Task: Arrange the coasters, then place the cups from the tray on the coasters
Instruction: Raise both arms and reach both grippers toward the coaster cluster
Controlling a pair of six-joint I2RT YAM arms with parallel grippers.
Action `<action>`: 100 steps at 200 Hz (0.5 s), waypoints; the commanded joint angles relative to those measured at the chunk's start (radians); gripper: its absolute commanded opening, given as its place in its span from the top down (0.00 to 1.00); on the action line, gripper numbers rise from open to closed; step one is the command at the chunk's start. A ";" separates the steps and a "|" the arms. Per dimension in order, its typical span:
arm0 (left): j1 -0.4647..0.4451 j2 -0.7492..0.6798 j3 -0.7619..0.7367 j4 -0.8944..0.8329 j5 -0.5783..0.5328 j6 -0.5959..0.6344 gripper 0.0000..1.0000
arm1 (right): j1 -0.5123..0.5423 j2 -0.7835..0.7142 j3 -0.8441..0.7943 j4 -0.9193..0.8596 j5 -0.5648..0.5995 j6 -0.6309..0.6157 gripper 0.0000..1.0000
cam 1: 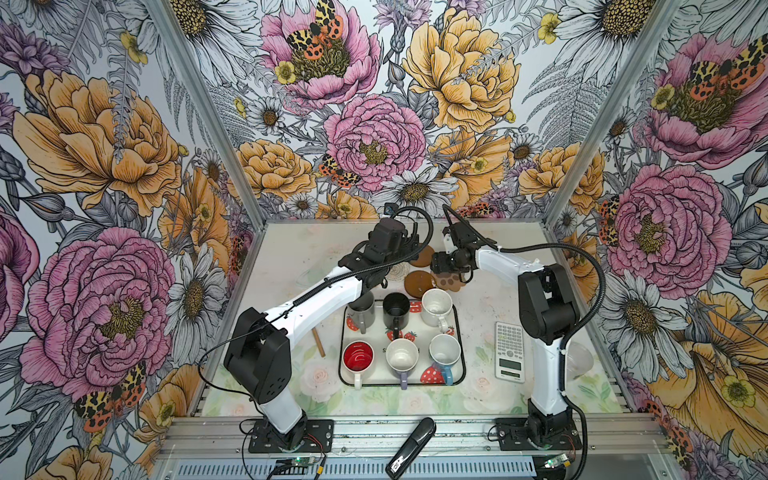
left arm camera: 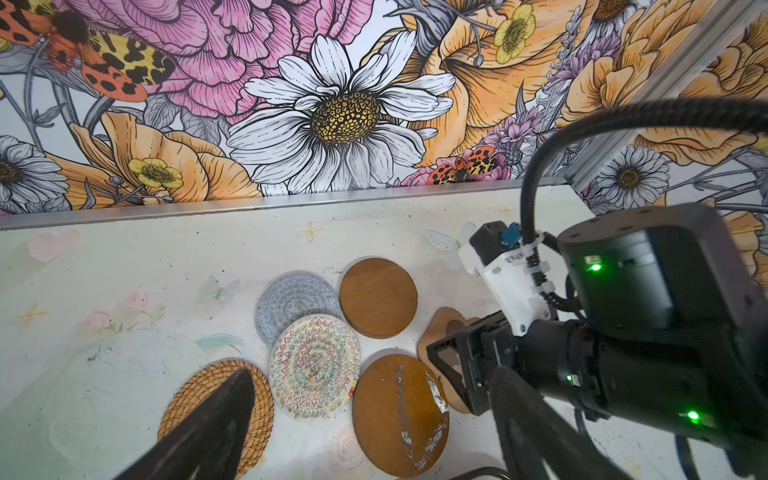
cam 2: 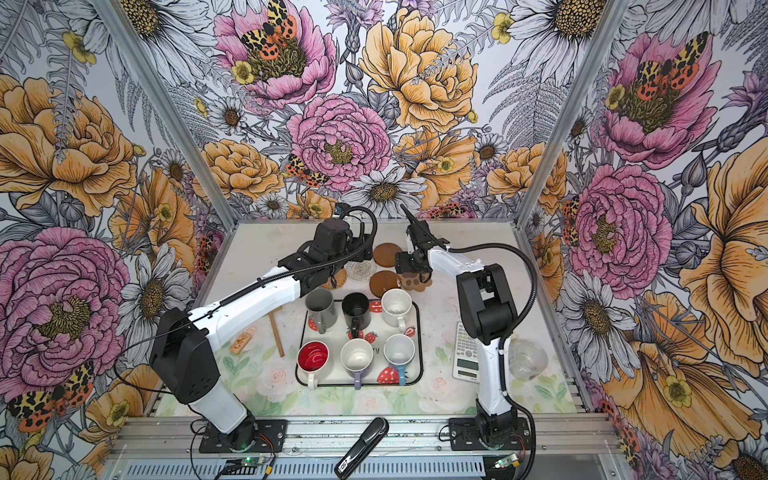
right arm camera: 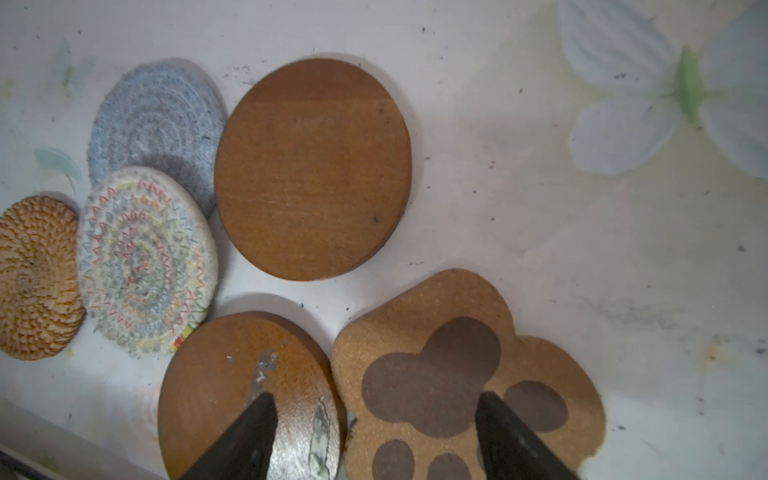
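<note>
Six coasters lie bunched at the back of the table: rattan (left arm camera: 183,399), cream crochet (left arm camera: 313,372) overlapping the grey-blue one (left arm camera: 291,299), a plain brown disc (left arm camera: 378,297), a scuffed brown disc (left arm camera: 399,415) and the paw (right arm camera: 432,386). My left gripper (left arm camera: 374,370) hangs open above them, one finger over the rattan. My right gripper (right arm camera: 376,401) is open just above the scuffed disc and the paw, holding nothing. The tray (cam 1: 376,379) holds all the cups: grey (cam 1: 360,309), black (cam 1: 395,307), speckled white (cam 1: 436,305), red-inside (cam 1: 358,355), lavender (cam 1: 402,357), blue (cam 1: 444,351).
A white calculator (cam 1: 510,351) lies right of the tray, and a clear glass jar (cam 2: 528,359) stands beyond it. A wooden stick (cam 1: 319,343) and a small tan card (cam 2: 243,345) lie left of the tray. A black stapler (cam 1: 411,449) rests on the front rail.
</note>
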 commanded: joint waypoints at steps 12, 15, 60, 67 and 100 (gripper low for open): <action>-0.012 0.014 0.035 -0.020 -0.048 -0.025 0.10 | 0.007 0.032 0.019 -0.010 0.009 0.033 0.23; -0.012 0.014 0.035 -0.021 -0.048 -0.027 0.10 | 0.006 0.035 0.018 -0.011 0.008 0.034 0.23; -0.019 0.020 0.038 -0.021 -0.050 -0.035 0.10 | 0.009 0.063 0.019 -0.022 0.007 0.034 0.23; -0.021 0.022 0.037 -0.021 -0.050 -0.036 0.10 | 0.009 0.065 0.019 -0.025 0.016 0.034 0.23; -0.023 0.036 0.056 -0.032 -0.051 -0.034 0.10 | 0.010 0.097 0.052 -0.067 0.045 0.029 0.23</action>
